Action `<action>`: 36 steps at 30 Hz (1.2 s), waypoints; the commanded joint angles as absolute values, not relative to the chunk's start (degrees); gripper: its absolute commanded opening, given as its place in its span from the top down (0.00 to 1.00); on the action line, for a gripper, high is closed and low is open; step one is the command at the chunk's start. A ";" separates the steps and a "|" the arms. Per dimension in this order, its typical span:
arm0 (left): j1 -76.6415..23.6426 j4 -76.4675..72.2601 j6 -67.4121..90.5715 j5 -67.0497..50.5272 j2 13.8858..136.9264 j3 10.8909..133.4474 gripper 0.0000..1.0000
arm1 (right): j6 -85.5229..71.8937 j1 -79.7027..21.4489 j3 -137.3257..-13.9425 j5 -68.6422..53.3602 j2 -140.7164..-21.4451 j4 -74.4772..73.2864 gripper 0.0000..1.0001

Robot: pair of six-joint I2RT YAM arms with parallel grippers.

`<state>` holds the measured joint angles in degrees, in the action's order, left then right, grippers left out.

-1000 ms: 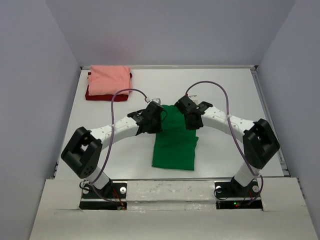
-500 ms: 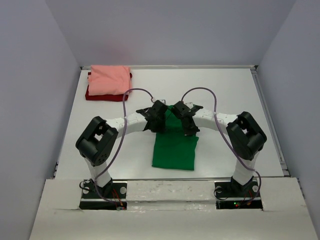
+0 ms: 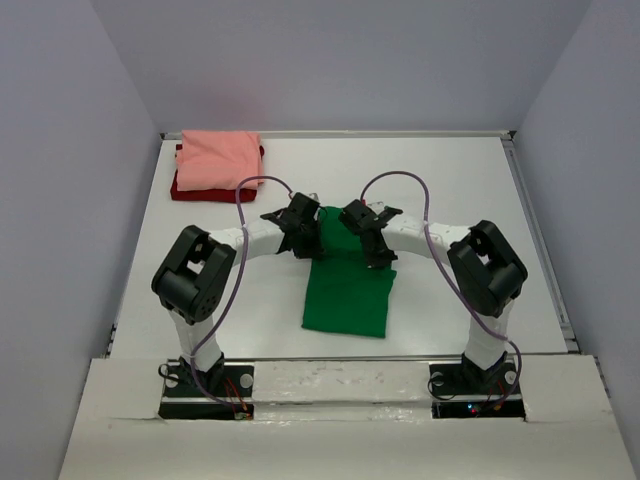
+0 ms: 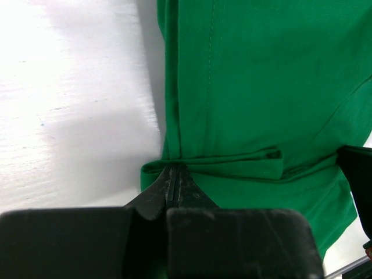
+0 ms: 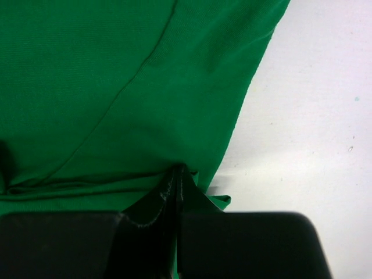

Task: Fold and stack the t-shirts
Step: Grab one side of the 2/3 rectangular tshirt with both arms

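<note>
The green t-shirt lies as a narrow folded strip in the middle of the table. My left gripper is shut on its far left edge; the left wrist view shows the closed tips pinching a green fold. My right gripper is shut on the far right edge, its tips pinching the cloth. The far end of the shirt is down on the table between the two grippers. The salmon pink t-shirt lies folded on the dark red t-shirt at the far left corner.
The white table is walled by grey panels left, right and behind. A raised lip runs along its right edge. The arm bases stand at the near edge.
Both grippers have come down toward the table, carrying the shirt's far end. The arms' elbows have folded up. The green strip on the table looks about as long as before.
</note>
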<state>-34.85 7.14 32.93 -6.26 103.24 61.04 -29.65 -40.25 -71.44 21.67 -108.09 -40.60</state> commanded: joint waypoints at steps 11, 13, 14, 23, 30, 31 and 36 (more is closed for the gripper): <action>-32.87 7.73 32.61 -5.54 102.13 56.60 1.00 | -24.70 -37.00 -78.48 15.21 -118.47 -37.71 1.00; -32.43 7.73 32.52 -5.54 102.39 56.95 1.00 | -24.43 -37.00 -79.45 15.56 -119.35 -37.88 1.00; -32.34 7.82 32.43 -5.45 102.48 57.13 1.00 | -24.35 -37.00 -79.63 15.56 -119.62 -37.97 1.00; -32.25 9.14 32.78 -0.62 96.52 58.53 0.91 | -25.84 -37.00 -77.70 24.24 -114.44 -38.58 1.00; -34.53 13.62 32.26 11.84 87.37 63.10 0.64 | -24.96 -37.00 -81.19 33.39 -106.36 -44.37 0.82; -35.06 15.36 32.17 13.34 86.15 63.89 0.61 | -24.96 -37.00 -82.25 35.49 -103.74 -45.86 0.77; -37.88 22.05 30.42 17.23 79.73 69.69 0.41 | -23.82 -37.53 -84.56 35.08 -94.52 -53.60 0.40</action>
